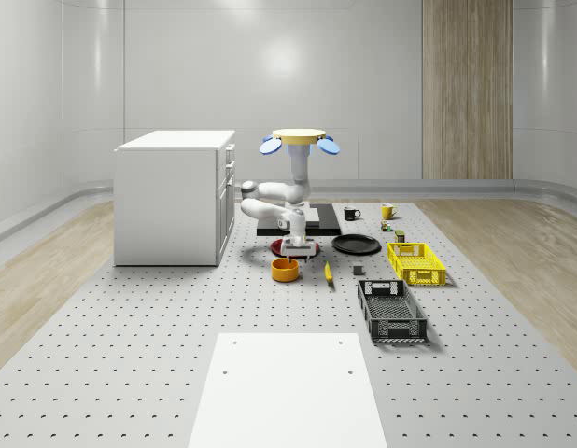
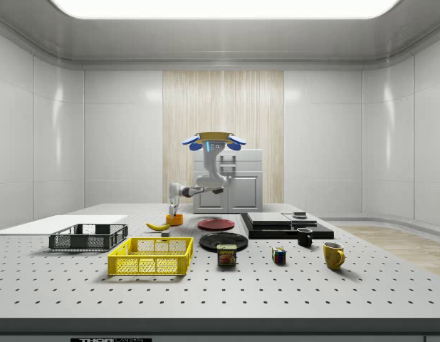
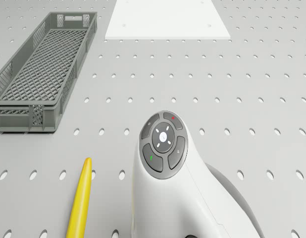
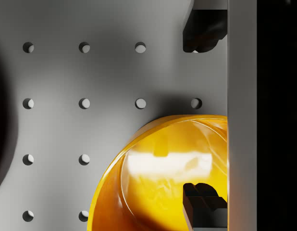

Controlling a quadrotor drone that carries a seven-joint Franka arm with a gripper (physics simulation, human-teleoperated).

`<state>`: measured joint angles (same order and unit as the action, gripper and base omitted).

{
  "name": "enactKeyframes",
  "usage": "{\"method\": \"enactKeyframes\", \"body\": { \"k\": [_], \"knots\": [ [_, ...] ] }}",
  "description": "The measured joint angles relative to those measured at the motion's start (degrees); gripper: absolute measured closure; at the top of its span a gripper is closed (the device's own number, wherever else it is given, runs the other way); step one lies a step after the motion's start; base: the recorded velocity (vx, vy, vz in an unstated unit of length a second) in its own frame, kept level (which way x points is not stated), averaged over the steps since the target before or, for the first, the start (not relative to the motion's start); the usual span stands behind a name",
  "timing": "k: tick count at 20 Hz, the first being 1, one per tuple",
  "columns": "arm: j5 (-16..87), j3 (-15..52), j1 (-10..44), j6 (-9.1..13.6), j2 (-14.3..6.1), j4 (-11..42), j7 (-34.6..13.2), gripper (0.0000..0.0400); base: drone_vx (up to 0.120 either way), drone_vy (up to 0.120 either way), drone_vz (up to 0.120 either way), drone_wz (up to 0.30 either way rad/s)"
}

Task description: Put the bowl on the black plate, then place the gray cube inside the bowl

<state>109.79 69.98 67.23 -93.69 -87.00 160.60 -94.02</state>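
Glossy orange bowl (image 1: 285, 269): located on the perforated table (image 1: 130, 355), beside the round red plate (image 1: 355, 245). Gripper (image 4: 201, 115): fingers spread, straddling the bowl's rim, nothing grasped. Drone (image 1: 301, 140): hovering behind. Step: grasping; closure and lift required next.

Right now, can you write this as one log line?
drone: hovering past bowl | gripper: open, straddling bowl rim | black plate: bare | step: grasping bowl

Perforated gray table (image 1: 130, 373) carrying everything. White cabinet (image 1: 172, 196) standing toward far edge. Orange bowl (image 1: 285, 269), banana (image 1: 328, 272), red plate (image 2: 216, 224), black plate (image 1: 355, 245), yellow crate (image 1: 416, 262), gray crate (image 1: 392, 311) lying mid-table. Gray cube (image 1: 358, 272), possibly, sitting beside banana.
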Motion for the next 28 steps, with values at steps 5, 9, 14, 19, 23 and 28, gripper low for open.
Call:
{"method": "enactKeyframes", "body": {
  "k": [5,9,14,19,23,28],
  "knots": [
    [1.6,-1.7,1.4,-0.9,0.4,-1.9,0.1,0.0000,0.000,0.000,0.000,0.000],
    [2.8,-3.0,2.1,-1.5,0.6,-2.8,0.1,0.0000,0.000,0.000,0.000,0.000],
    [3.5,-3.7,2.4,-1.7,0.8,-3.3,0.2,0.0000,0.000,0.000,0.000,0.000],
    [3.7,-3.9,2.5,-1.8,0.9,-3.5,0.2,0.0189,0.000,0.000,0.000,0.000],
    [3.8,-4.0,2.5,-1.7,1.0,-3.5,0.2,0.0259,0.000,0.000,0.000,0.000],
    [3.4,-3.5,2.3,-1.4,1.0,-3.3,0.3,0.0288,0.000,0.000,0.000,0.000]
  ]
}}
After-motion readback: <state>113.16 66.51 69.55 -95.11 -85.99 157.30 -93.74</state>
